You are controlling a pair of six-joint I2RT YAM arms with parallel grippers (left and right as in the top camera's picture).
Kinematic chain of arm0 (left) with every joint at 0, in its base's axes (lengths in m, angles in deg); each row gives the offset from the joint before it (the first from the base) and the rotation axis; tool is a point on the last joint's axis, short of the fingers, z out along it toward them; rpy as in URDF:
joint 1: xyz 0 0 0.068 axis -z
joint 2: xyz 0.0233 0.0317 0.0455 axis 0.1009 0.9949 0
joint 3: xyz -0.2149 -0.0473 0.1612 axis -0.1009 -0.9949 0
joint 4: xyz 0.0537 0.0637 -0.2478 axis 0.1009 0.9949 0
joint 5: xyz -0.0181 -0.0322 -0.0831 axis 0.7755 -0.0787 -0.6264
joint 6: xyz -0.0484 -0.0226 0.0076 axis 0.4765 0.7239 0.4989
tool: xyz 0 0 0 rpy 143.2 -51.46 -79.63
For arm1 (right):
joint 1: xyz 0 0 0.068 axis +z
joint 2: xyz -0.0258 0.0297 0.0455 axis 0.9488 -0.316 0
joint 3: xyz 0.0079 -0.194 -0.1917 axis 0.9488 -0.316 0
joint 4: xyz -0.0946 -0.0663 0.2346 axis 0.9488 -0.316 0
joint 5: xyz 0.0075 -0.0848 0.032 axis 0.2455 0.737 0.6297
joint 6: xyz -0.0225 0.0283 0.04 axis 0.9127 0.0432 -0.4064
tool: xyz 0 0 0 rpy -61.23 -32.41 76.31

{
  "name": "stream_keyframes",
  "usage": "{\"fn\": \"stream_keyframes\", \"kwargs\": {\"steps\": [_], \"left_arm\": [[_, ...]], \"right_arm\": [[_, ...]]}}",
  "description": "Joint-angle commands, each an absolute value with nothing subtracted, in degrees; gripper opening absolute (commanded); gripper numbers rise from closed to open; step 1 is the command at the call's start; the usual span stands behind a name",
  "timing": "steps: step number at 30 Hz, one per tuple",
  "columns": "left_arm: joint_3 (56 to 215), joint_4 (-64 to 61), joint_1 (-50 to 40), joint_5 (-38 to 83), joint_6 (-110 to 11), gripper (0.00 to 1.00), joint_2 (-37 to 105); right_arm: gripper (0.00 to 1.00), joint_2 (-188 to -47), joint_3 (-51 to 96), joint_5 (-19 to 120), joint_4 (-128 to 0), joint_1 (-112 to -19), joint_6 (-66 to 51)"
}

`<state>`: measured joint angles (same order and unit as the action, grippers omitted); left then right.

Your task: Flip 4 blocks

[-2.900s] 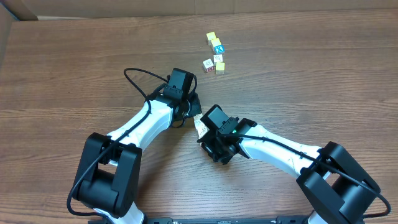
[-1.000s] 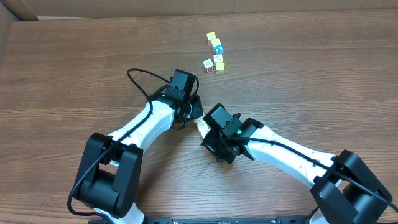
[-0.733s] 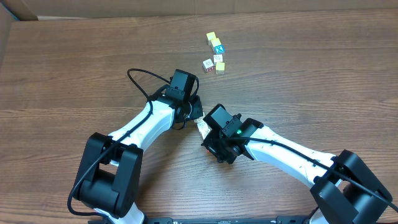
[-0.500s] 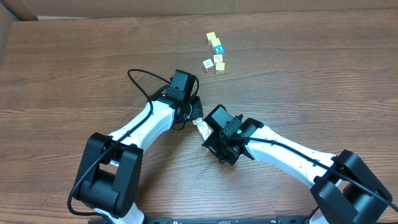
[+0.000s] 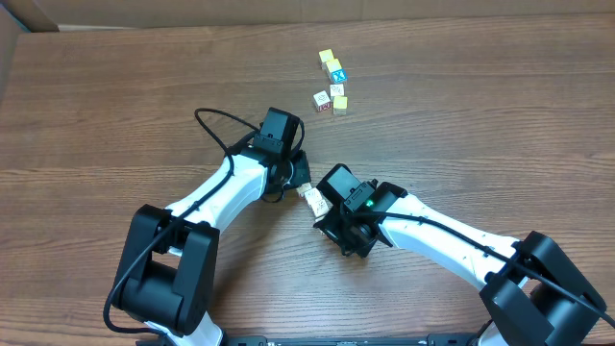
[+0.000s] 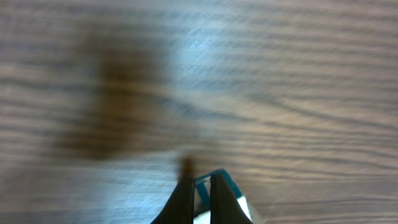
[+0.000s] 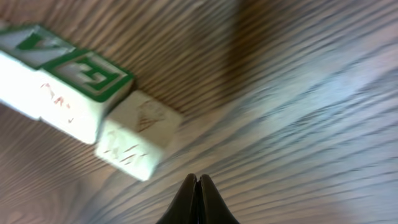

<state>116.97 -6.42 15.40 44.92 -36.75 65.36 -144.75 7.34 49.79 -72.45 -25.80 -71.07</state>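
Overhead: blocks [image 5: 337,90] clustered at far side of worktop [image 5: 500,115], beyond both arms and well apart. Your left arm [image 5: 231,183] sits nearer. Lettered cubes [image 5: 309,196] lie between wrists.
Left wrist: left fingers [image 6: 185,202] pressed together; a block at the tips.
Right wrist: right fingers [image 7: 193,205] pressed together; lettered cubes just ahead-left, apart from tips.
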Motion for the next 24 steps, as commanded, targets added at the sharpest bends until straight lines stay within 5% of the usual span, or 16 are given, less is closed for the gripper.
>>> {"fn": "stream_keyframes", "kwargs": {"steps": [1,10,24], "left_arm": [[118.2,-4.3,15.1,47.4,-37.5,0.04,66.1],[118.2,-3.0,15.1,50.3,-37.5,0.06,66.1],[118.2,4.8,11.7,42.6,-36.3,0.04,66.1]], "right_arm": [[0.04,-143.3,8.6,54.4,-73.6,-26.0,-69.8],[0.04,-143.3,8.6,60.1,-73.7,-26.0,-68.8],[0.04,-144.4,8.6,63.3,-61.1,-31.5,-41.4]]}}
